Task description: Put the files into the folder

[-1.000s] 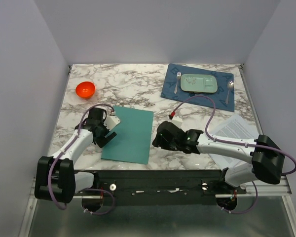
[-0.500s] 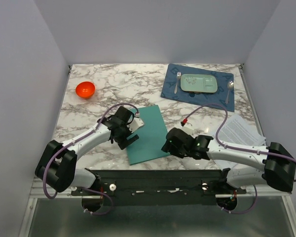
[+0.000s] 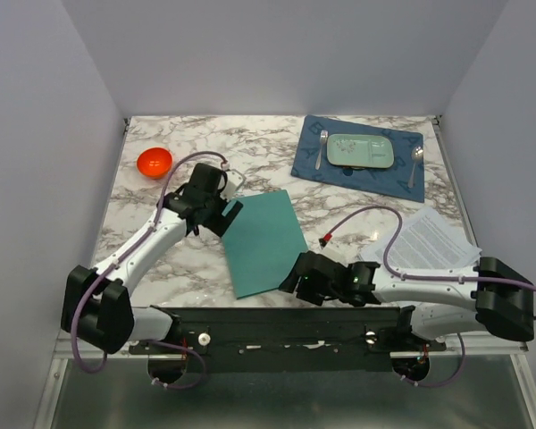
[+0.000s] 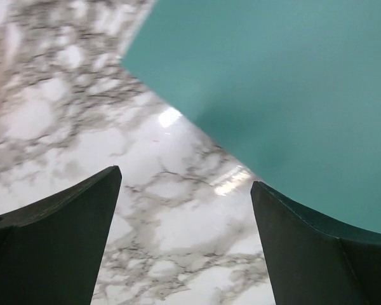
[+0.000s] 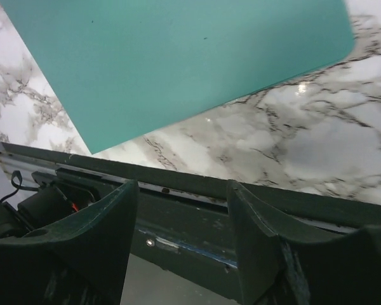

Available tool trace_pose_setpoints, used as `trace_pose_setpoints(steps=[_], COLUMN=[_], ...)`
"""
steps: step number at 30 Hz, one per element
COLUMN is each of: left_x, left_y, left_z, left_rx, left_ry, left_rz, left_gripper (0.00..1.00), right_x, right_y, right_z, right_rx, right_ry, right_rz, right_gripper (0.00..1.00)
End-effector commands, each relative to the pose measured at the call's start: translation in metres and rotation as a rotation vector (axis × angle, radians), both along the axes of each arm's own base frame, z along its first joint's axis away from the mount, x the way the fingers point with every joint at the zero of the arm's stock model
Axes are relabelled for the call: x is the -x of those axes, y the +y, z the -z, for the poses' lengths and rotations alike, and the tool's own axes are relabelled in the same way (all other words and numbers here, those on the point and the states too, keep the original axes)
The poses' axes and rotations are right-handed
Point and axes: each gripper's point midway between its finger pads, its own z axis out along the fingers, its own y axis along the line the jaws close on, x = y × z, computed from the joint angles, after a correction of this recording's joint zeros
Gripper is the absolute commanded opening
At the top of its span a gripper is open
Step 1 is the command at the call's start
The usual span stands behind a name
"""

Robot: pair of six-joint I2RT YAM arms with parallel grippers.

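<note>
Folder [image 3: 263, 241]: closed, flat on the surface [image 3: 250, 147], cover up, lying askew with one corner near the front edge.

Files [image 3: 429, 239]: white printed sheets at the right side of the surface, well apart from the folder, their near part hidden under your right arm.

Left pincer [image 4: 184, 184]: you had it spread as wide as it goes, with nothing between the fingers. It was at the folder's far left edge, with bare marble in the gap and teal cover just ahead. Whether a finger touched the folder, I could not tell.

Right pincer [image 5: 178, 187]: you had it partly open and empty. It was low at the front edge of the surface, just beside the folder's near right corner, pointing toward the cover and not on it.
</note>
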Motion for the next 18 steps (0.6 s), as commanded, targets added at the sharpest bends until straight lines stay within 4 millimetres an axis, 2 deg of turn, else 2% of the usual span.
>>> trace_pose_setpoints(steps=[1,2,5,8,18], left_x=[-0.061,-0.067,-0.086,-0.098,-0.125], left_y=[0.046,0.054,0.061,0.063,0.054], left_z=[-0.024,-0.026,-0.027,-0.019,0.012], left_rx=[-0.029,-0.047,-0.077,-0.079,-0.083], left_ry=[-0.152,-0.174,-0.226,-0.224,-0.171], left_rz=[-0.284,-0.322,-0.374,-0.417,-0.463], left_gripper=[0.99,0.99,0.99,0.99,0.99], right_x=[-0.004,-0.007,-0.013,-0.014,-0.013], right_y=[0.029,0.039,0.048,0.051,0.071], right_z=[0.003,0.000,0.000,0.010,0.025], right_rx=[-0.104,-0.150,-0.206,-0.218,-0.269], right_ry=[-0.003,-0.014,-0.026,-0.005,0.075], right_rz=[0.036,0.043,0.076,0.104,0.170], right_gripper=[0.66,0.66,0.66,0.66,0.62])
